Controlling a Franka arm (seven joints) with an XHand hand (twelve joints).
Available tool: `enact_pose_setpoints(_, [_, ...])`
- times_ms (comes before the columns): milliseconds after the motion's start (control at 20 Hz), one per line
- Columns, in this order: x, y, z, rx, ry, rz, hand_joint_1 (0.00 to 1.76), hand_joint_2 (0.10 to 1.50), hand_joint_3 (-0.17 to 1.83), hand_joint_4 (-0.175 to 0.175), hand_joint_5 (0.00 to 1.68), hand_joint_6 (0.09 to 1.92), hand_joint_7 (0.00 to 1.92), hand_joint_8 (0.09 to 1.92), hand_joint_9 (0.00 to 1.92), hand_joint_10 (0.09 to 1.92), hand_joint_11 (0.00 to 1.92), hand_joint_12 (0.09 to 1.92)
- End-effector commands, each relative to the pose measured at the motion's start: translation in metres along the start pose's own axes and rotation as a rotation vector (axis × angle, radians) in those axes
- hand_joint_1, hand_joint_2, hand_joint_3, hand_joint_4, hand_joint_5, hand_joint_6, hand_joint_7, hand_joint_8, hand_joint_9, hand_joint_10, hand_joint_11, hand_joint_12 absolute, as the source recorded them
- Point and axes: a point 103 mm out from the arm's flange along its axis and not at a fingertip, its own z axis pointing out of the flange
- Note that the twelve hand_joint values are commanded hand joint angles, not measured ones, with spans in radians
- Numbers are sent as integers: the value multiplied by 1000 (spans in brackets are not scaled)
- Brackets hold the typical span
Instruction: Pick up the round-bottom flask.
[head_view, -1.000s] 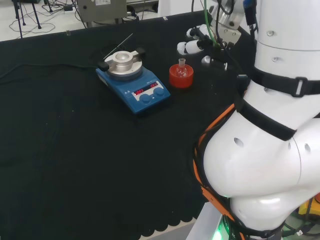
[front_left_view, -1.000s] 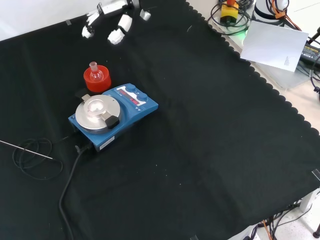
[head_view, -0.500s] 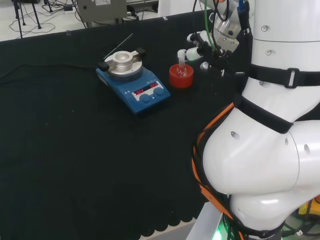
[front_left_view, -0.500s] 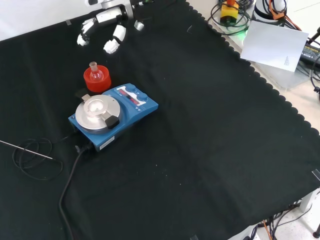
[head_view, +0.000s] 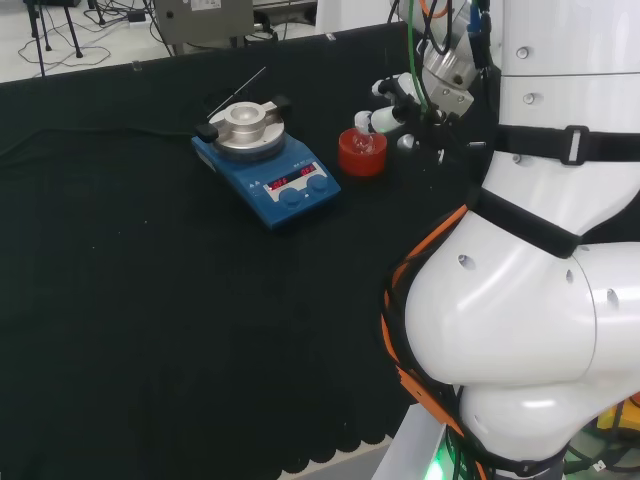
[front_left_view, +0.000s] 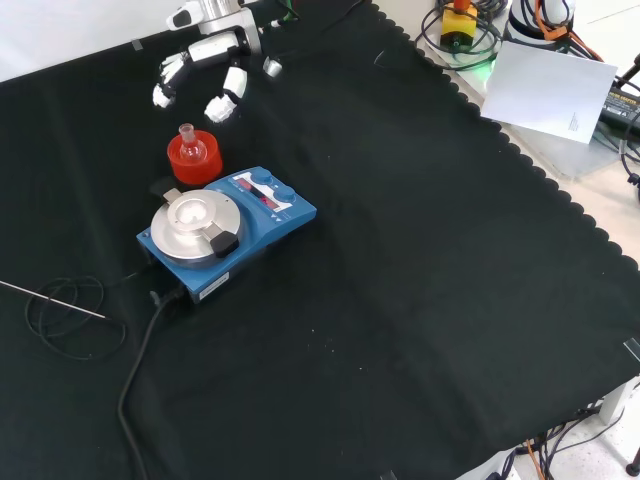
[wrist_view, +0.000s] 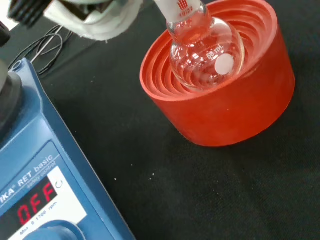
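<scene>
Head view: the hand (head_view: 398, 100), fingers spread and holding nothing, hangs just right of the round-bottom flask (head_view: 362, 135), seated upright in its red ribbed stand (head_view: 361, 155) beside the blue stirrer plate (head_view: 268, 171). Front view: the hand (front_left_view: 205, 62) hovers above the flask. Wrist view: the clear flask (wrist_view: 205, 52) rests in the stand's hollow.

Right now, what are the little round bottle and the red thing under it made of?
The round-bottom flask looks like clear, shiny glass: the red ribs show through it and it has bright glints. The red stand looks like matte rubber or soft plastic, ribbed in rings inside; which one is hard to tell.
</scene>
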Motion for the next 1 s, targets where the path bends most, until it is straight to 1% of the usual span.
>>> enact_pose_setpoints(50, [-5,6,10,-10,4,-3,866,628,587,-53,558,87,239,645,413,717,54,1363])
enact_pose_setpoints(150, [-7,9,13,-8,-6,-1,887,617,589,-54,567,87,243,646,416,717,58,1363])
enact_pose_setpoints(300, [-9,12,17,-23,-20,-6,927,595,597,-53,579,87,249,647,421,717,64,1361])
enact_pose_setpoints(450, [-10,15,21,-21,-25,-10,958,566,635,-53,599,87,259,645,433,711,79,1354])
enact_pose_setpoints(600, [-11,19,24,-26,-26,-13,970,556,649,-53,614,87,271,647,442,710,90,1355])
enact_pose_setpoints(900, [-9,28,31,-16,-24,-12,975,552,662,-52,675,94,288,651,451,709,102,1354])
enact_pose_setpoints(1000, [-9,28,31,-23,-31,-17,974,552,665,-53,701,107,291,650,453,708,105,1353])
